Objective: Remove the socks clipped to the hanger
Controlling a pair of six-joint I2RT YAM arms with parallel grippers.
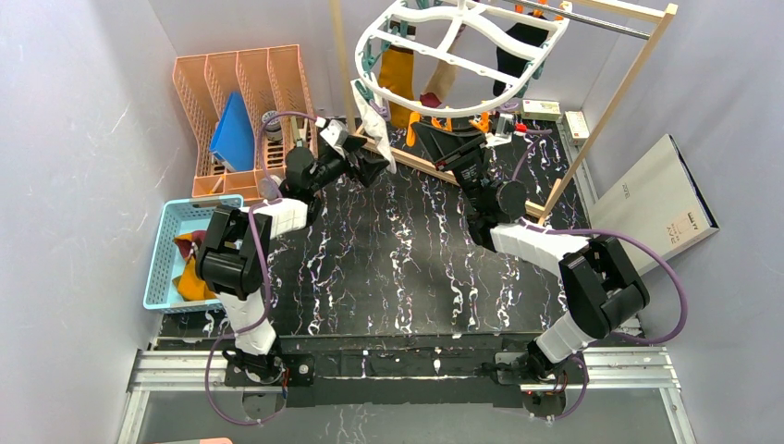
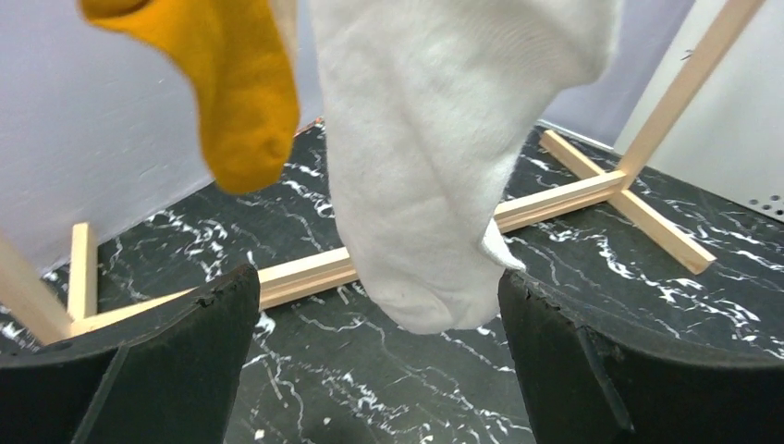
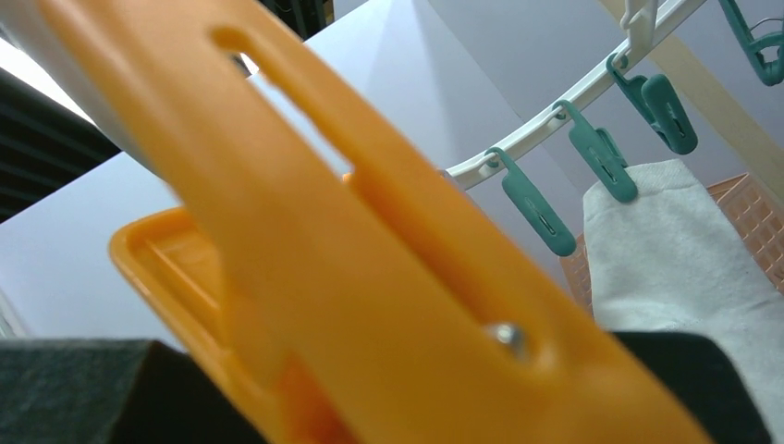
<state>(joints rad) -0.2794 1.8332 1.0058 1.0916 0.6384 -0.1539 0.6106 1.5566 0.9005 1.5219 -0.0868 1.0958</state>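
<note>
The white oval hanger (image 1: 444,109) hangs from the wooden frame at the back. Clipped to it are a mustard yellow sock (image 1: 398,74), a black sock (image 1: 516,51), a tan and maroon sock (image 1: 441,85) and a white sock (image 1: 377,125). My left gripper (image 1: 370,168) stands open, and the white sock's (image 2: 434,166) toe hangs between its fingers (image 2: 185,361) without being pinched. The mustard sock (image 2: 231,92) hangs to its right. My right gripper (image 1: 446,143) is shut on an orange clip (image 3: 398,305) under the hanger's front rim (image 3: 555,106).
An orange file rack (image 1: 240,92) with a blue folder (image 1: 236,129) stands at the back left. A light blue basket (image 1: 166,250) holding socks sits on the left. The wooden frame's (image 1: 610,102) base bars lie on the black marbled table (image 1: 388,268). A grey box (image 1: 652,199) leans at the right.
</note>
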